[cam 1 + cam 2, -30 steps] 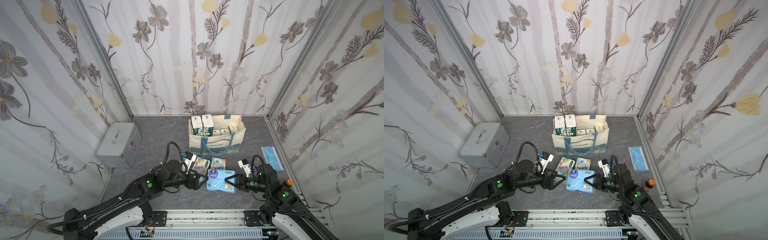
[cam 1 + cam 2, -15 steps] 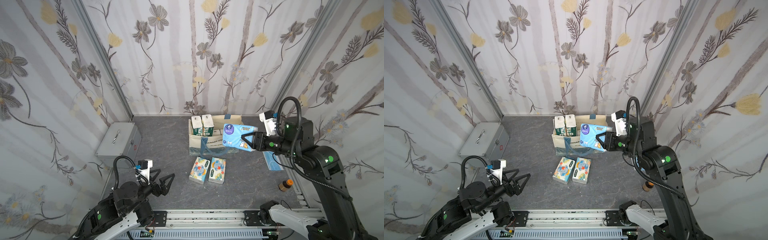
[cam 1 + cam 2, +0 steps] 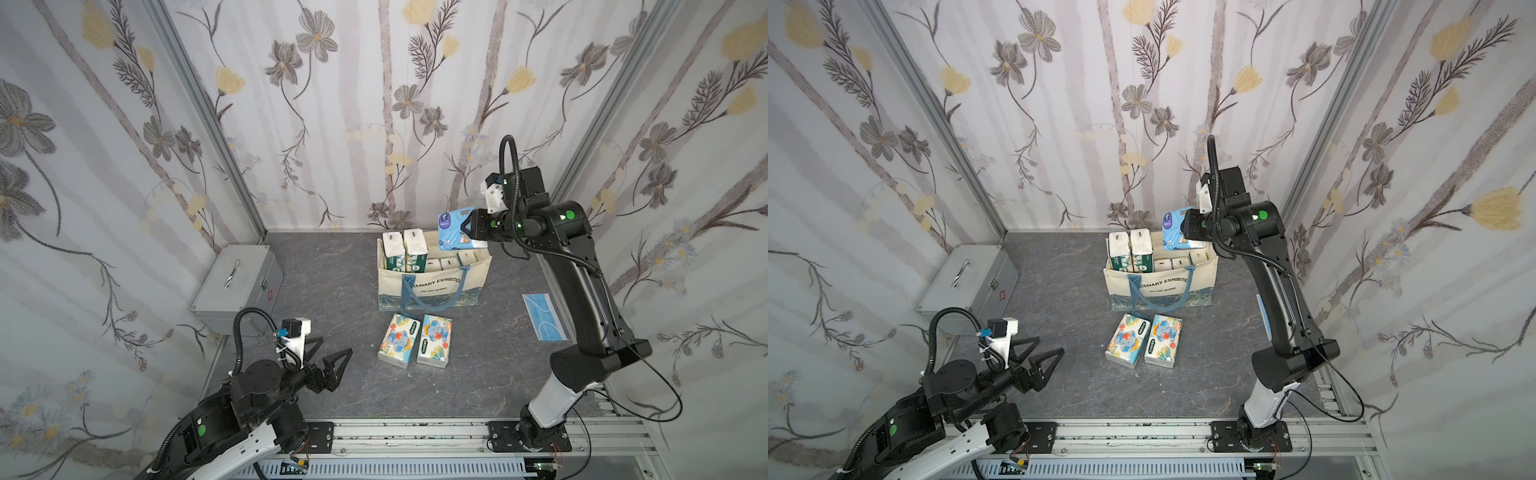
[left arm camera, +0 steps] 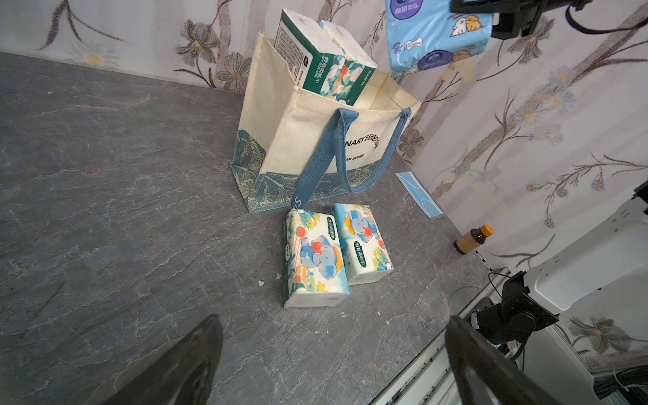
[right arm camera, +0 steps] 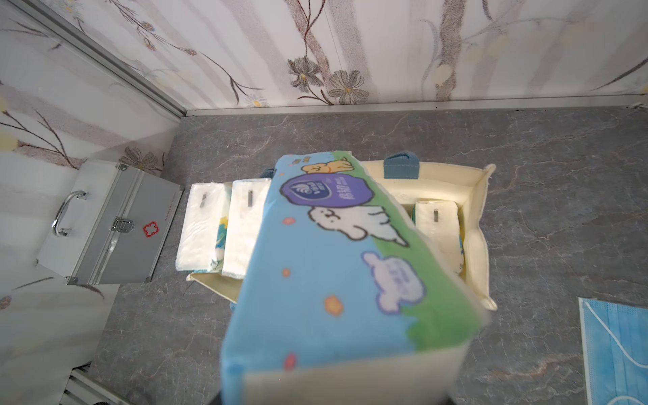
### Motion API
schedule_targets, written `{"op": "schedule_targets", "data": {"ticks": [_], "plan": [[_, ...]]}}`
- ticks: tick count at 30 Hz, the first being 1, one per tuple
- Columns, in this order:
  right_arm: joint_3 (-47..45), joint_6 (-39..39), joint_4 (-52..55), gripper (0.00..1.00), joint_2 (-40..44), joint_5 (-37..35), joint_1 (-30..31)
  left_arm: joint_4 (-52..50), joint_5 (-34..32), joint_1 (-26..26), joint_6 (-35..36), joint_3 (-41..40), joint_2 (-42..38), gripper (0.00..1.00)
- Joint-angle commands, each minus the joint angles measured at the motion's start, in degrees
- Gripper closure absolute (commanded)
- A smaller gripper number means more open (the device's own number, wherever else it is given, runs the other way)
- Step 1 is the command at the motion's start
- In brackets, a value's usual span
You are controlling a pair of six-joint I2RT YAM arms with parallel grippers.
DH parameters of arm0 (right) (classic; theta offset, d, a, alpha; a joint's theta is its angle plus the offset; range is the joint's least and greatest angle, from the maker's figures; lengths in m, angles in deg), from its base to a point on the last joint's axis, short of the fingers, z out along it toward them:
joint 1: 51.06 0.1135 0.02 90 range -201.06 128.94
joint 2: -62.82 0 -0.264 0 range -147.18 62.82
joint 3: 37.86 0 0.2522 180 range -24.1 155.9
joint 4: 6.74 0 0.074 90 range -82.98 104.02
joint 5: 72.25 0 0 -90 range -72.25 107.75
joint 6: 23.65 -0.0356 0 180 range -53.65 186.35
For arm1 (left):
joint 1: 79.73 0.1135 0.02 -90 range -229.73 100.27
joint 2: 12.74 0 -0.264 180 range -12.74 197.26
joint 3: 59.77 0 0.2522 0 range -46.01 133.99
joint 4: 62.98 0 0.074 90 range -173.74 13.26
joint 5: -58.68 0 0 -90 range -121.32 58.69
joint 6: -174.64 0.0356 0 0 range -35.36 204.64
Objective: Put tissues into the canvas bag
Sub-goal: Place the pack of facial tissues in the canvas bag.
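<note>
My right gripper (image 3: 467,228) is shut on a light blue tissue pack (image 3: 451,230) and holds it in the air over the back right of the canvas bag (image 3: 432,286). The right wrist view shows the pack (image 5: 333,280) above the bag's open mouth (image 5: 484,245), with the fingers hidden behind it. Two green-edged packs (image 3: 405,249) stand tall in the bag's left end and more packs (image 3: 446,264) sit lower inside. Two elephant-print packs (image 3: 397,340) (image 3: 434,340) lie side by side in front of the bag. My left gripper (image 3: 334,347) is open and empty, low at the front left.
A grey metal case (image 3: 237,282) sits by the left wall. A blue face mask (image 3: 542,316) lies right of the bag, and a small brown bottle (image 4: 473,238) stands at the table's right edge. The aluminium rail (image 3: 415,432) runs along the front.
My right gripper lifted the blue pack from the table front and carried it back over the bag. The left arm drew back to the front left, open.
</note>
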Motion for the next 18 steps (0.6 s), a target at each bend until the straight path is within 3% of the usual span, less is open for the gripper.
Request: {"op": "schedule_targets", "data": {"ticks": [1,18], "plan": [[3.80,0.25,3.11,0.57,-3.93,3.59,0.01,1.62,0.68,0.09,0.86,-0.10,-0.67,0.00],[4.05,-1.34,3.75,0.50,-12.75,9.04,0.06,2.53,1.09,0.13,1.82,-1.07,-2.52,0.00]]}}
